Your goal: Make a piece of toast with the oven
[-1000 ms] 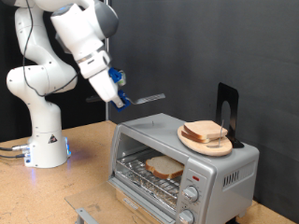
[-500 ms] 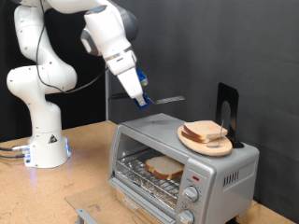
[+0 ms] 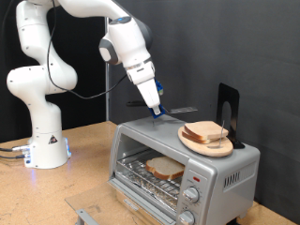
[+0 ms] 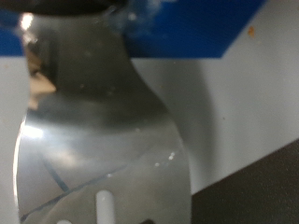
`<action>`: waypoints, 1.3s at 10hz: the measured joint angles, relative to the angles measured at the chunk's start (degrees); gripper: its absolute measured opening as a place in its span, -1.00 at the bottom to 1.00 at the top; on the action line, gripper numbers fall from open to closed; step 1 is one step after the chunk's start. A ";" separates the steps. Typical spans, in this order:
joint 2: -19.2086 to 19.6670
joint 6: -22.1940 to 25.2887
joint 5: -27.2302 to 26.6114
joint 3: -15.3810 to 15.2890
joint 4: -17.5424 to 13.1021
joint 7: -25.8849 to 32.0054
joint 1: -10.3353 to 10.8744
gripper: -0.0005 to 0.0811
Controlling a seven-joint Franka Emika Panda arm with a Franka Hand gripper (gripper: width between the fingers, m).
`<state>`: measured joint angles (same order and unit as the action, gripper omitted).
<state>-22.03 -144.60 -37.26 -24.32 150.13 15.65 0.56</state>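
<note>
1. One oven (image 3: 178,161) sits on the wooden table (image 3: 84,164); all places below are given from it.
2. One toast (image 3: 165,168) lies inside the oven on the wire rack (image 3: 150,180). The oven's front looks open, though the door cannot be made out clearly.
3. One round plate (image 3: 194,142) rests on the oven's roof towards the exterior view's right, carrying a small stack of bread slices (image 3: 206,133). Two slices are in the stack.
4. One black upright stand (image 3: 227,108) rises behind the plate, at the oven's back right corner.
5. Two round knobs (image 3: 191,197) show on the oven's front, at its lower right.
6. One gripper (image 3: 155,107) hangs just above the oven's roof, left of the plate. It is clamped on one spatula (image 3: 180,112), whose flat metal blade reaches towards the bread. The wrist view shows that shiny slotted blade (image 4: 98,149) close up.
7. One white robot base (image 3: 42,141) stands on the table, well left of the oven.
8. No readable writing or brand shows on anything.
</note>
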 joint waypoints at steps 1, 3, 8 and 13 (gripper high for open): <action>0.90 -0.54 0.02 -0.42 -0.01 0.00 -0.06 -0.01; 2.14 -1.43 0.00 -0.64 0.01 0.01 -0.05 -0.01; 2.77 -2.31 -0.11 -0.35 0.43 0.01 -0.15 0.54; 0.96 -2.99 -6.20 2.98 0.07 5.84 -0.03 0.99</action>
<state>-21.07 -147.59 -43.46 -21.35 150.20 21.48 0.53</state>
